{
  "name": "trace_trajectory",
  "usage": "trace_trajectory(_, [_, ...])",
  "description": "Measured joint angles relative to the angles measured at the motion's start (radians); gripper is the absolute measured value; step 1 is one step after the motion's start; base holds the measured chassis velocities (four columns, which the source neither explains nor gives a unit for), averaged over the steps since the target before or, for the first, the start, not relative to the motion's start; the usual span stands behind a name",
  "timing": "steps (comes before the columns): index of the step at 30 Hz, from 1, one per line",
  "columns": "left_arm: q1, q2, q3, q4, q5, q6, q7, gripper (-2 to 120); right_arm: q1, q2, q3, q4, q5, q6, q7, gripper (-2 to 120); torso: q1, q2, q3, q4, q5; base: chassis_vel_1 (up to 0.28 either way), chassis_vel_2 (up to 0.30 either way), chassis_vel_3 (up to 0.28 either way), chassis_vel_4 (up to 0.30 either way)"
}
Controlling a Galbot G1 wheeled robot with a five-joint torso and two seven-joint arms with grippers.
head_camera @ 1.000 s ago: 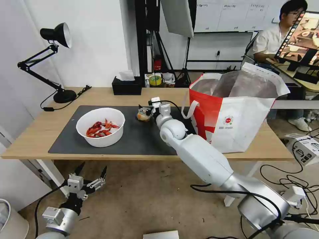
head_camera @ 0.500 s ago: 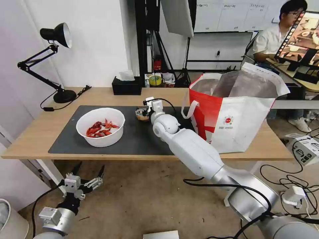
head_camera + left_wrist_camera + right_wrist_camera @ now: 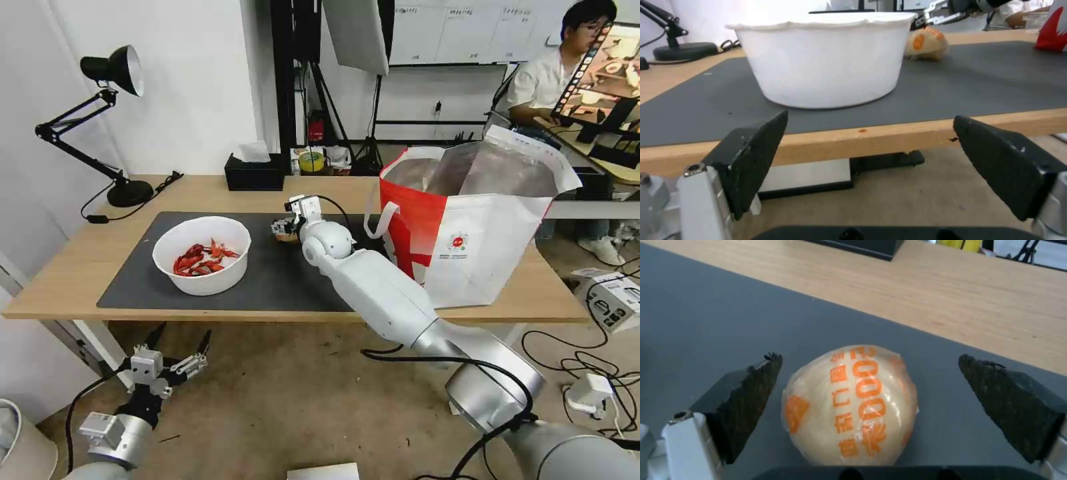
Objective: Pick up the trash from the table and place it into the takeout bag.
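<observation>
On the grey mat of the surface (image 3: 200, 193), the right end effector (image 3: 871, 406) stood wide open around the round orange-beige lump (image 3: 853, 403), gripping nothing. The left end effector (image 3: 175, 353) hung open below the surface edge. The takeout bag (image 3: 467, 227) stood near. The smooth, rounded wrapper might have slipped from closing fingers and rolled away.

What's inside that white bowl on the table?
The white bowl holds red crayfish shells in a loose pile. Whatever lies beneath the pile is covered, and the left wrist view shows just the bowl's outer wall.
</observation>
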Motion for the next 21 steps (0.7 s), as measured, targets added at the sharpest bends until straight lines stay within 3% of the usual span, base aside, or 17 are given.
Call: trace_trajectory(21, [-0.032,0.029,0.026,0.015,-0.02,0.009,0.001,100,0.012,0.003,0.002,-0.061,-0.02,-0.015,-0.056,100,0.0,0.0,0.0,-0.0001,0.0001,0.0,0.0,0.0,0.0])
